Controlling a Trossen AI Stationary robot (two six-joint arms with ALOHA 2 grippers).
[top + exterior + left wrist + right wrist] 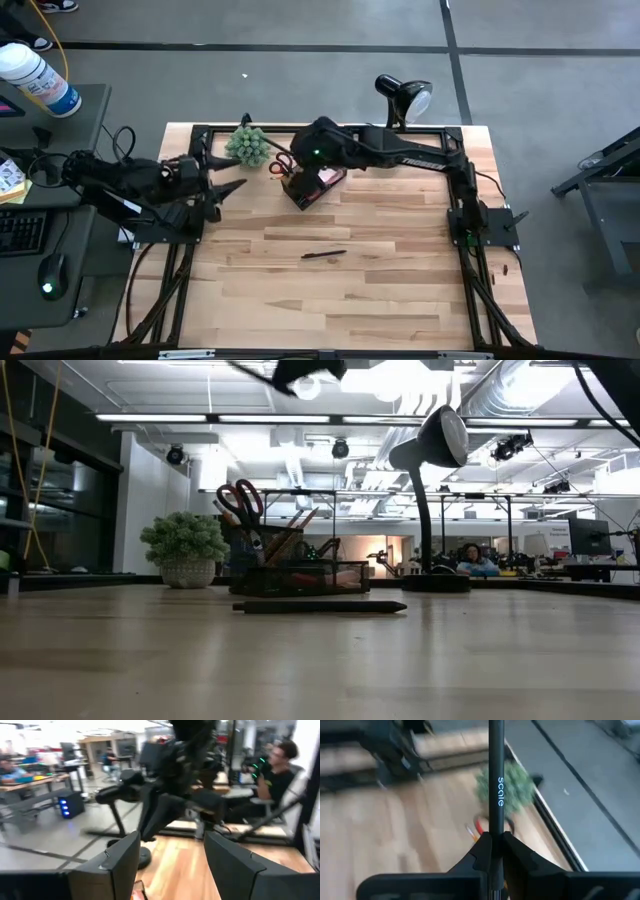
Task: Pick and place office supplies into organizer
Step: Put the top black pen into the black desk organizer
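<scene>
My right tool (492, 842) is clamped on a black pen (495, 775), which stands straight up between its fingers with the word "scale" printed down the barrel. From above, that tool (312, 150) sits over the organizer (312, 187), which rests at about twelve o'clock from the middle of the bench (400, 290), a little toward eleven. A pink sticky-note pad (328, 177) shows in the organizer on its three o'clock side, and the red-handled scissors (281, 165) poke out at its ten o'clock edge.

Seen from bench height, the scissors (240, 502) and orange pencils (300, 522) stand upright in the organizer (305, 578). A second black pen (324, 254) lies flat on the bare wood, at about six o'clock from the organizer and well apart from it.

The small green plant (247, 145) stands just at ten o'clock of the organizer, and the black desk lamp (404, 97) is at the far edge, around one o'clock.

My left tool (222, 172) waits at nine o'clock of the organizer, near the plant, its fingers (120, 865) half open and gripping nothing. Past those fingers a person (272, 772) sits in the room beyond the bench.
</scene>
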